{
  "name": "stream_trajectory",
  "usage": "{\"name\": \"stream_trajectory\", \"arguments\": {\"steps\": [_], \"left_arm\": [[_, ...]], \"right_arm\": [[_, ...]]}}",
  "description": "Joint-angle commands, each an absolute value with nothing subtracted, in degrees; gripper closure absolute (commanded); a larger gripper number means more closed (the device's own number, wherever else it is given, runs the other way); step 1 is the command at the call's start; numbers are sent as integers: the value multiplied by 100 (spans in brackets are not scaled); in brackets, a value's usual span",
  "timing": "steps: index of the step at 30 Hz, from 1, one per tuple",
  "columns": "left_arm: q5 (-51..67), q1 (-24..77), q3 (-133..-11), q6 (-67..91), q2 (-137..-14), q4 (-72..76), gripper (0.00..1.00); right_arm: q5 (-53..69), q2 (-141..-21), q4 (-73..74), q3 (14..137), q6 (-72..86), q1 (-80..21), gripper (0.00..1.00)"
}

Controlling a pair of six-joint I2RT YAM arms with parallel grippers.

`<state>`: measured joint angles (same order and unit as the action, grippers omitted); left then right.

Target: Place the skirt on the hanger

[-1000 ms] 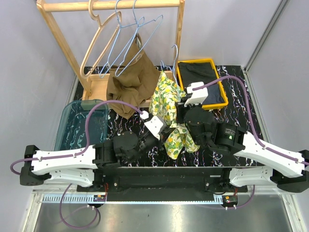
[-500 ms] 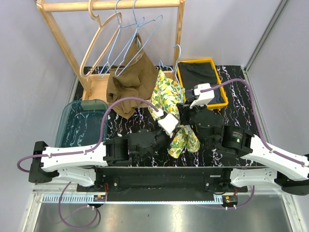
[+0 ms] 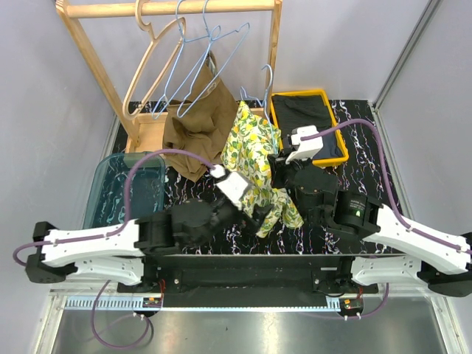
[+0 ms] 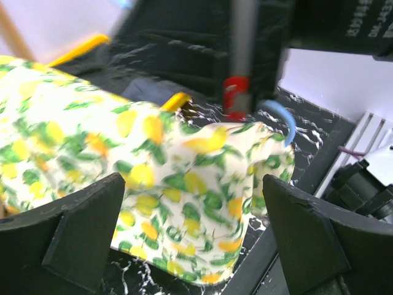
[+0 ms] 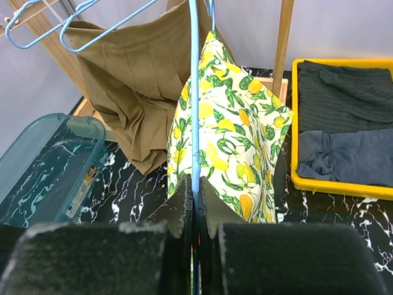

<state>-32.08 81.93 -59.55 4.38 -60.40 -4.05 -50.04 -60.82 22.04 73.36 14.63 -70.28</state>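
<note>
- Skirt [image 3: 254, 151], lemon print, hangs draped over the blue hanger [image 5: 194, 92] at mid-table, just right of the brown garment [image 3: 195, 125].
- Right gripper [image 5: 195, 190] pinches the hanger wire, jaws tight together on it.
- Left gripper [image 4: 193, 190] stands wide apart, a fold of the skirt lying between its fingers.

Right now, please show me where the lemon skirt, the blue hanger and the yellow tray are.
lemon skirt [image 5: 233, 141], right wrist view, middle of the cloth.
blue hanger [image 5: 195, 92], right wrist view, vertical wire part.
yellow tray [image 5: 344, 189], right wrist view, near rim.
</note>
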Motion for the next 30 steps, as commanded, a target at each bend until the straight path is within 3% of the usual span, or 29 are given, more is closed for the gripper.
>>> {"name": "stream_trajectory", "arguments": {"steps": [1, 9, 16, 30], "left_arm": [[-3822, 8209, -5810, 518, -5135, -412, 1], [-4938, 8209, -5511, 834, -4026, -1080, 1], [-5536, 8209, -5406, 1440, -4192, -1880, 1], [-5300, 8218, -5019, 2478, -4447, -2505, 1]], "right_arm": [[-5273, -6169, 1380, 7567, 1073, -7049, 100], [-5467, -6740, 633, 7891, 343, -6935, 100], [-5117, -7383, 501, 8534, -158, -6207, 100], [-3754, -9157, 114, 10598, -817, -4755, 100]]}}
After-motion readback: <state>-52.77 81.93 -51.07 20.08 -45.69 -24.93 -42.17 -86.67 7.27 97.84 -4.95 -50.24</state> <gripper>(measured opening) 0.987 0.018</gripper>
